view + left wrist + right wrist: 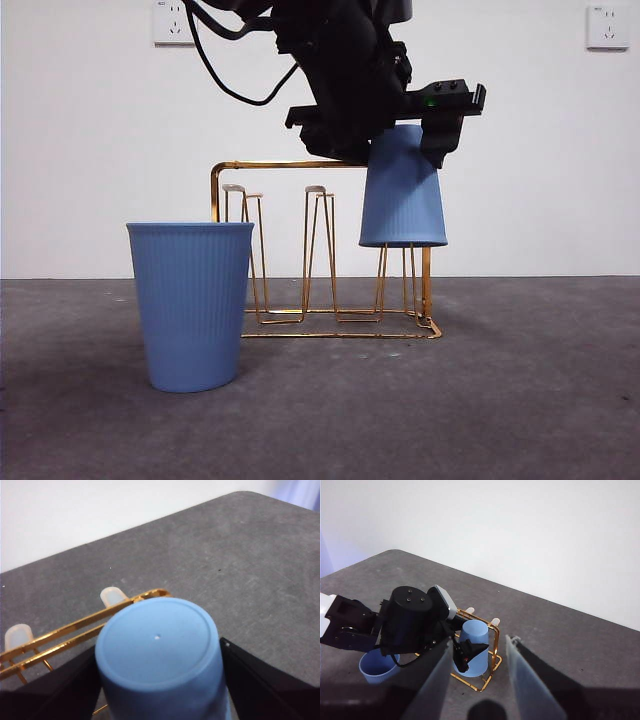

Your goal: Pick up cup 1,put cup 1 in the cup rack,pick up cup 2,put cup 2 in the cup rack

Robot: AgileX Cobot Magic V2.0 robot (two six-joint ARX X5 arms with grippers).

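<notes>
I've got the left gripper [159, 680] fingers clamped on inverted blue cup 1 [403, 190] over the cup rack [330, 250] end loop, right gripper [477, 680] fingers apart; misaligned drop could snag the loop, tipping rack.

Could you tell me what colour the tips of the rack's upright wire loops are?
Pale, whitish tips on the gold cup rack; left wrist view.

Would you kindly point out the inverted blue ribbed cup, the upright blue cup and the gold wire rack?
Inverted blue ribbed cup [403, 190]: front view, side wall.
Upright blue ribbed cup [192, 305]: front view, side wall.
Gold wire rack [340, 335]: front view, base rail.
</notes>
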